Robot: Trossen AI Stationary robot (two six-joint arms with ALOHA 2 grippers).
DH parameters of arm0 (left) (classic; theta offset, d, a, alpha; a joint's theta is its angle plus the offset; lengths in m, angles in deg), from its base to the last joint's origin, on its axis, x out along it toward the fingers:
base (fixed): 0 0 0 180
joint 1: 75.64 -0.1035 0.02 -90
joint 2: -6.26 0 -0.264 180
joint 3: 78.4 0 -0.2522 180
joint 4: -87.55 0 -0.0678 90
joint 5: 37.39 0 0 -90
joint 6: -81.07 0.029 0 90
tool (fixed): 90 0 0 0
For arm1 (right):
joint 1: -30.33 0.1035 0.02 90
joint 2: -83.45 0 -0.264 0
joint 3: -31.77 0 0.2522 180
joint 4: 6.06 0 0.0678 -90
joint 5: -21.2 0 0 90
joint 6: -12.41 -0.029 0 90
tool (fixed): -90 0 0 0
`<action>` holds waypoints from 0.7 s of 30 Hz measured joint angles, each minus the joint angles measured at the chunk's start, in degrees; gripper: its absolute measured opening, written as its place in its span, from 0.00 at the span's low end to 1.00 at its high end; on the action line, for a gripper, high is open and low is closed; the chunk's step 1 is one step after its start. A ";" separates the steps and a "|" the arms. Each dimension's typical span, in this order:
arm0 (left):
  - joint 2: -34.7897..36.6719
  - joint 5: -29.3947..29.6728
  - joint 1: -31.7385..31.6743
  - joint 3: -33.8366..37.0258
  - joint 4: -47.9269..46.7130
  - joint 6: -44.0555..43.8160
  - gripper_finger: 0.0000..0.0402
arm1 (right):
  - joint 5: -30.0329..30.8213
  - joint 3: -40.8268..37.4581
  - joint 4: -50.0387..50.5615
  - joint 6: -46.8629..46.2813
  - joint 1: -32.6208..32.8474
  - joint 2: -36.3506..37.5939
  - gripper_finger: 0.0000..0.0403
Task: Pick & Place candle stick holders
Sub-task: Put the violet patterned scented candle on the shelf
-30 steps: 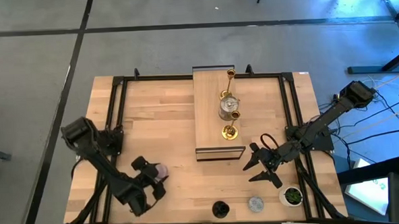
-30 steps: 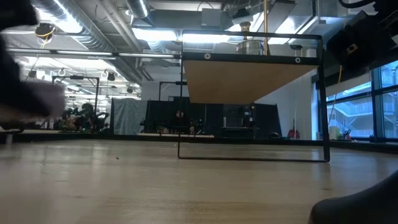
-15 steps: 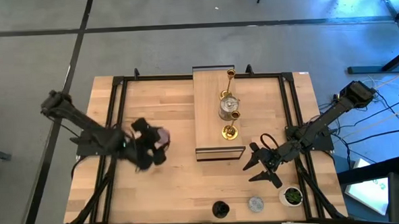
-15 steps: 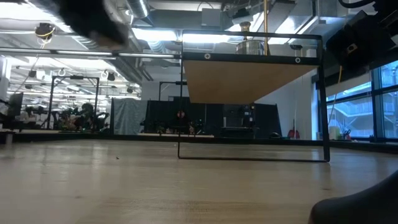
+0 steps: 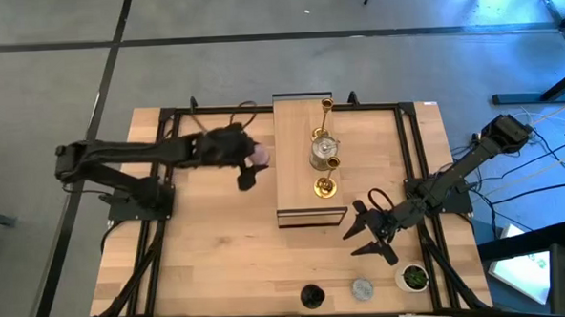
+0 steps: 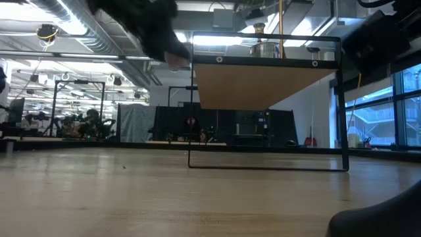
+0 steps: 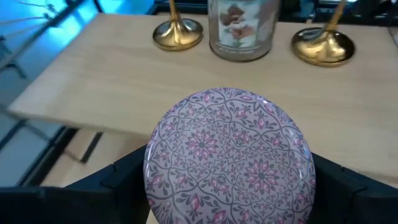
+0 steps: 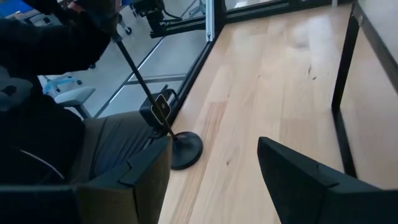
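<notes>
A: Where is the lilac-pink holder [image 7: 229, 155] now?

B: It is held in the left gripper [image 5: 248, 160], clamped across its patterned round top, and it is carried in the air just beside the left edge of the long light-wood block [image 5: 297, 167]. A second ago the same gripper was seen low at the near left of the bench [image 5: 220, 266], and half a second ago at mid-left, so a lift and a swing toward the far centre have been made.

A: What is already set on the block?

B: Three holders are seen in a row along its right side: the tall gold holder [image 5: 326, 107] at the far end, the silver holder [image 5: 323, 153] in the centre, and the short gold holder [image 5: 325, 186] nearer. In the left wrist view the two gold bases and the silver one are seen just beyond the carried piece.

A: And the right arm?

B: Nothing has changed there. The right gripper [image 5: 366, 233] is parked near the right side of the bench with its fingers spread and empty. The black holder [image 5: 311, 296] and the grey-blue holder [image 5: 363, 289] are left at the near edge, beside a small potted plant [image 5: 414, 278].

A: What does that mean for the task?

B: The fourth placement is judged to be close; a clear spot on the block must be found without the standing holders being knocked.
</notes>
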 joint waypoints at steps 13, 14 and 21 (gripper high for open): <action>-18.31 -15.36 -11.90 -16.24 0.21 11.22 0.73 | 0.26 0.00 -0.44 0.55 -1.57 0.02 0.60; -19.22 -15.94 -12.32 -17.67 -0.57 11.73 0.73 | 0.26 0.00 -0.45 0.65 -1.64 0.02 0.60; -27.40 -17.34 -13.34 -27.47 -8.29 15.09 0.73 | -1.45 0.00 0.11 1.50 -3.55 0.02 0.60</action>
